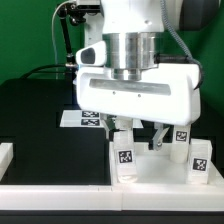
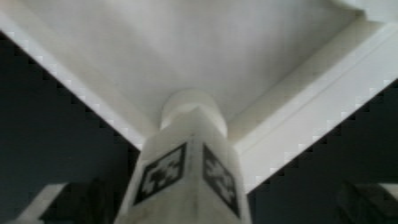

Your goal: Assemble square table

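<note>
The square table's white slab (image 1: 150,176) lies at the front of the table, and in the wrist view its rimmed surface (image 2: 196,50) fills the background. A white tag-marked leg block (image 1: 123,156) stands upright at the slab's corner nearer the exterior view's left; the wrist view shows it (image 2: 187,150) end-on. My gripper (image 1: 141,138) hangs just above it, open. Its fingers (image 2: 43,204) stand wide on either side of the leg and do not touch it. Two more leg blocks (image 1: 200,155) stand upright at the slab's other side.
The marker board (image 1: 84,118) lies on the black table behind the slab, partly under my arm. A long white border bar (image 1: 60,200) runs along the front edge, and another white bar end (image 1: 5,155) sits at the exterior view's left.
</note>
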You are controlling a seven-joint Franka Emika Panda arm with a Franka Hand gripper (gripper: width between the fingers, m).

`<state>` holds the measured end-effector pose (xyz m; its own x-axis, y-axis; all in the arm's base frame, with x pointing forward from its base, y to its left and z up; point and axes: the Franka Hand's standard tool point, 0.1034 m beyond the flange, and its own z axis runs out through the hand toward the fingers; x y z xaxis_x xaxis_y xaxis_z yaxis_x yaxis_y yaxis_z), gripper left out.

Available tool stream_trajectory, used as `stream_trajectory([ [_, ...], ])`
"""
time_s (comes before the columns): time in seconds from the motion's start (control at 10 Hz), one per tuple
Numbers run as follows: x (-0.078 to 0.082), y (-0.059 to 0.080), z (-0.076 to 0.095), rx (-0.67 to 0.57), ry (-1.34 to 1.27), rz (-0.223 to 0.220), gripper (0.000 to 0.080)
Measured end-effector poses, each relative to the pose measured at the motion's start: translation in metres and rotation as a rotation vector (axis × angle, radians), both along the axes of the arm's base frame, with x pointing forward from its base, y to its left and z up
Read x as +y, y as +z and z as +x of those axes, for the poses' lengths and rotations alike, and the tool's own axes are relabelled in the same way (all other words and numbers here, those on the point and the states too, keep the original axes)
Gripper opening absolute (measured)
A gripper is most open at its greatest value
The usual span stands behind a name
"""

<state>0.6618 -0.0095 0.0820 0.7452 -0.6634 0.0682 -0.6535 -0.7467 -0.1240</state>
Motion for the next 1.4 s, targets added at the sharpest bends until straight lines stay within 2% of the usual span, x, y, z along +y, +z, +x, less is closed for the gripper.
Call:
stream_trajectory([
  [0.3, -0.0108, -0.0065, -0.0009, -0.01, 0.267, -0.054, 0.0649],
  [0.4, -0.0105, -0.0068, -0.001, -0.009, 0.245, -0.051, 0.0649],
  [0.5, -0.0107, -0.0068, -0.001, -0.009, 0.245, -0.051, 0.0548],
  [0.6, -0.0107, -0.0068, -0.001, -0.009, 0.242, -0.05, 0.0548],
  [0.7, -0.0102, -0.007, -0.0011, -0.006, 0.169, -0.039, 0.0348],
  [0.8, -0.0099, -0.0071, -0.0011, -0.002, 0.078, -0.027, 0.0288],
  [1.1, -0.009, -0.0073, -0.0012, 0.007, -0.113, 0.0, 0.0288],
  [1.4, -0.0012, -0.007, 0.001, 0.074, -0.479, 0.076, 0.0288],
])
